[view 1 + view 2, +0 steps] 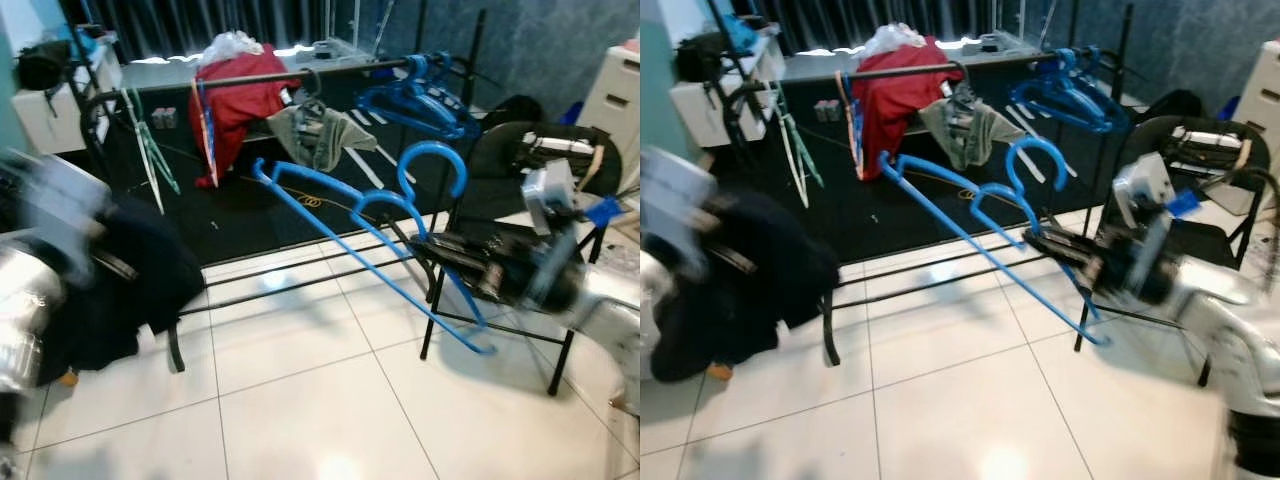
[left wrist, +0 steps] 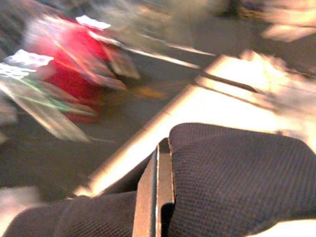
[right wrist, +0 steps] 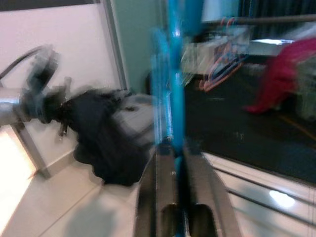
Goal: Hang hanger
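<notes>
A blue plastic hanger is held at a slant above the white tiles, its hook up. My right gripper is shut on its shoulder, just below the hook; the right wrist view shows the blue hanger pinched between that gripper's two fingers. The black clothes rail runs across the back, beyond the hanger. At the left my blurred left arm carries a black garment. In the left wrist view my left gripper is shut with the black garment wrapped around it.
On the rail hang a grey-green cloth, a green hanger and several blue hangers; a red garment lies behind the rail. A black folding chair stands at the right by my right arm. A white cabinet stands far right.
</notes>
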{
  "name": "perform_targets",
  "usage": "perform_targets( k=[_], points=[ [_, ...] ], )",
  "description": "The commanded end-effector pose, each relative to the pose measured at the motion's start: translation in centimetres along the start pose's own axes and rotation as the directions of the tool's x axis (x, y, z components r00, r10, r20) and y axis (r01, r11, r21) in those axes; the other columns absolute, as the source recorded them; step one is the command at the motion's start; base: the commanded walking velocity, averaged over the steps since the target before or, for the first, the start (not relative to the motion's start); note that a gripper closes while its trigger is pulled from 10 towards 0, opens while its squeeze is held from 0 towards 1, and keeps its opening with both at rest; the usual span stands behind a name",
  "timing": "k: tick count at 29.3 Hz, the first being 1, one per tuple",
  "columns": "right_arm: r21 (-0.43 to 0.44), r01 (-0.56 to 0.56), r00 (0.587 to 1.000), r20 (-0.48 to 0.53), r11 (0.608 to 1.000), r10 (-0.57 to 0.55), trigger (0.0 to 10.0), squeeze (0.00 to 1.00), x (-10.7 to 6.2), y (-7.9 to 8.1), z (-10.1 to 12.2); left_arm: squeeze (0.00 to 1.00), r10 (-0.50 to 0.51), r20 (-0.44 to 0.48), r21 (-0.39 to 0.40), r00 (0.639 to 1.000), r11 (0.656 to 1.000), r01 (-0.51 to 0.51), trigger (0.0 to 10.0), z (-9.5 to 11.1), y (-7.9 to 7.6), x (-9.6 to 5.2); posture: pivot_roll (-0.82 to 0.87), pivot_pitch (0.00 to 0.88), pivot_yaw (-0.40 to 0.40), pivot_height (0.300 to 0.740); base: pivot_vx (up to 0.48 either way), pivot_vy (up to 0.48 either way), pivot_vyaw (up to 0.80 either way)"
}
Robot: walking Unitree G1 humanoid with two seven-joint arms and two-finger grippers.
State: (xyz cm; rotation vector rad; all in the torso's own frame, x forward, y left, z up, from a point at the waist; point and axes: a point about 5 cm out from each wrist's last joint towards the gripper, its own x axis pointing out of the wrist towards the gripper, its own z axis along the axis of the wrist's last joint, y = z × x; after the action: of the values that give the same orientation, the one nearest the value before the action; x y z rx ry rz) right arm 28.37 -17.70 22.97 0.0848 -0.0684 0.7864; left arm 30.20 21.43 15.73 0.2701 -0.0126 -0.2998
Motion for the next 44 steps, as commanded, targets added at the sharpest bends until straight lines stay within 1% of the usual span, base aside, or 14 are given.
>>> perform_targets(
  k=[1, 2, 4, 6, 7, 10, 13, 15, 18, 24, 27, 32, 33, 44],
  points=[
    [0.058, 0.195, 0.980, -0.033, 0.979, -0.194, 10.0, 0.00, 0.3, 0.3, -3.0, 0.00, 0.088, -0.086, -0.090, 0.992, 0.991, -0.096, 10.0, -1.6, -3.4, -0.5, -0.11, 0.009, 0.039, 0.740, 0.000, 0.000, 0.00],
    [0.109, 0.272, 0.962, -0.049, 0.956, -0.269, 10.0, 0.00, 0.0, 0.9, -4.5, 0.00, 0.167, -0.155, -0.129, 0.974, 0.974, -0.187, 10.0, -2.7, -4.8, -1.6, -0.11, 0.010, 0.037, 0.740, 0.000, 0.000, 0.00],
    [0.109, 0.272, 0.962, -0.049, 0.956, -0.269, 10.0, 0.00, 0.0, 0.9, -4.5, 0.00, 0.167, -0.155, -0.129, 0.974, 0.974, -0.187, 10.0, -2.7, -4.8, -1.6, -0.11, 0.010, 0.037, 0.740, 0.000, 0.000, 0.00],
    [0.046, 0.366, 0.920, -0.166, 0.930, -0.354, 10.0, 0.00, -2.6, 3.0, -8.3, 0.00, 0.273, -0.231, -0.135, 0.934, 0.942, -0.309, 10.0, -4.3, -7.2, -5.9, -0.09, 0.000, 0.011, 0.740, 0.000, 0.000, 0.74],
    [0.046, 0.366, 0.920, -0.166, 0.930, -0.354, 10.0, 0.00, -2.6, 3.0, -8.3, 0.00, 0.273, -0.231, -0.135, 0.934, 0.942, -0.309, 10.0, -4.3, -7.2, -5.9, -0.09, 0.000, 0.011, 0.740, 0.000, 0.000, 0.74],
    [-0.035, 0.415, 0.890, -0.189, 0.909, -0.414, 10.0, 0.00, -3.9, 2.4, -8.7, 0.00, 0.359, -0.202, -0.109, 0.911, 0.916, -0.386, 10.0, -4.5, -7.1, -7.9, -0.08, 0.000, 0.002, 0.740, 0.000, 0.000, 0.74],
    [-0.068, 0.438, 0.878, -0.180, 0.896, -0.443, 10.0, 0.00, -4.0, 1.5, -8.5, 0.00, 0.403, -0.181, -0.071, 0.897, 0.905, -0.420, 10.0, -4.3, -6.6, -8.2, -0.07, 0.000, -0.002, 0.740, 0.000, 0.000, 0.74],
    [-0.122, 0.440, 0.872, -0.179, 0.890, -0.456, 10.0, 0.00, -3.4, 0.1, -8.5, 0.00, 0.408, -0.167, -0.155, 0.897, 0.888, -0.433, 10.0, -3.7, -5.1, -6.7, -0.08, 0.000, -0.007, 0.740, 0.000, 0.000, 0.75],
    [-0.160, 0.451, 0.861, -0.182, 0.878, -0.475, 10.0, 0.00, -3.4, -0.1, -8.7, 0.00, 0.398, -0.187, -0.209, 0.898, 0.877, -0.432, 10.0, -3.3, -4.9, -6.8, -0.08, 0.000, -0.003, 0.740, 0.000, 0.000, 0.75],
    [-0.171, 0.474, 0.843, -0.195, 0.864, -0.501, 10.0, 0.00, -4.6, 0.5, -9.1, 0.00, 0.355, -0.263, -0.335, 0.897, 0.838, -0.430, 10.0, -3.3, -6.7, -9.4, -0.06, 0.000, 0.005, 0.740, 0.000, 0.000, 0.75],
    [-0.151, 0.470, 0.842, -0.222, 0.870, -0.493, 10.0, 0.00, -5.6, 1.0, -9.6, 0.00, 0.339, -0.278, -0.428, 0.899, 0.794, -0.432, 10.0, -3.8, -7.1, -10.7, -0.06, 0.013, -0.001, 0.740, 0.000, 0.000, 0.75],
    [-0.079, 0.477, 0.843, -0.240, 0.875, -0.481, 10.0, 0.00, -6.3, 0.5, -10.2, 0.00, 0.311, -0.255, -0.476, 0.916, 0.784, -0.399, 10.0, -3.6, -7.6, -10.7, -0.06, 0.024, -0.014, 0.740, 0.000, 0.000, 0.74],
    [-0.002, 0.496, 0.842, -0.243, 0.868, -0.481, 10.0, 0.00, -6.9, -0.3, -10.4, 0.00, 0.282, -0.233, -0.518, 0.931, 0.774, -0.365, 10.0, -3.1, -8.1, -10.1, -0.06, 0.027, -0.016, 0.740, 0.000, 0.000, 0.74],
    [0.044, 0.447, 0.880, -0.203, 0.893, -0.430, 10.0, 0.00, -5.7, 0.5, -10.1, 0.00, 0.214, -0.158, -0.552, 0.964, 0.790, -0.266, 10.0, -2.2, -7.8, -8.5, -0.05, 0.038, -0.003, 0.740, 0.000, 0.000, 0.74]
  ],
)
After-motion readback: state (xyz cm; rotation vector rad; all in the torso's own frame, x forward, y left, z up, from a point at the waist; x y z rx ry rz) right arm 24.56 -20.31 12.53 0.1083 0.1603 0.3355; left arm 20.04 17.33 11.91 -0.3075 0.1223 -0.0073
